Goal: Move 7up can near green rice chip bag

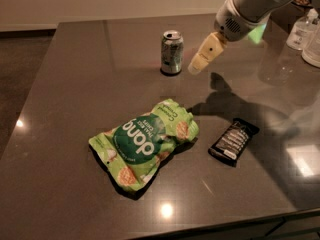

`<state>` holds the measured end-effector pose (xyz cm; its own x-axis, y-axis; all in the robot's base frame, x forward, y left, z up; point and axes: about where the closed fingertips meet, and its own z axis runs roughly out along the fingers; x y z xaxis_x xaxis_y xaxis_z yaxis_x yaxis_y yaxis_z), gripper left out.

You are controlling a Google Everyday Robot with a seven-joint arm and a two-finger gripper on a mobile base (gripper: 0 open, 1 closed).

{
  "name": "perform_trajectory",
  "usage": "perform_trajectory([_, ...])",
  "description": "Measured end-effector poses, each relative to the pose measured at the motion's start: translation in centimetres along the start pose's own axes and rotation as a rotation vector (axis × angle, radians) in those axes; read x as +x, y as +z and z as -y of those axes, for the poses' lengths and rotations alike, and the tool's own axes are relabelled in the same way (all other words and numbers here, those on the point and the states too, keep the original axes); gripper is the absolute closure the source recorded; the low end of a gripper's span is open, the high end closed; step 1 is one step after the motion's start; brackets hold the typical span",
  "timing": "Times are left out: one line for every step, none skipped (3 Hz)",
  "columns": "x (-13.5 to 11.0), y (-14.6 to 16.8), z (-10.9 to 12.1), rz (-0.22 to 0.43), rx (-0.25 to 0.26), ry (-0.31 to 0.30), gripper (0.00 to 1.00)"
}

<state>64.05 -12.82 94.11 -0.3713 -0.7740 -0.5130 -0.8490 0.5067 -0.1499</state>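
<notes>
The 7up can (171,52), silver and green with a pull-tab top, stands upright on the dark table at the back centre. The green rice chip bag (144,141) lies flat in the middle of the table, well in front of the can. My gripper (198,64) hangs above the table just to the right of the can, a short gap away from it, its pale fingers pointing down and left. It holds nothing that I can see.
A black snack bar wrapper (233,140) lies to the right of the bag. Clear bottles (301,30) stand at the table's far right edge. The table's front edge (210,226) runs along the bottom.
</notes>
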Motion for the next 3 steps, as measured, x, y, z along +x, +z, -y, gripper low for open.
perform_trajectory([-2.2, 2.6, 2.2, 0.021, 0.041, 0.075, 0.00])
perform_trajectory([-3.6, 3.9, 2.8, 0.034, 0.048, 0.100, 0.00])
perform_trajectory([-5.2, 5.6, 3.5, 0.049, 0.037, 0.117, 0.00])
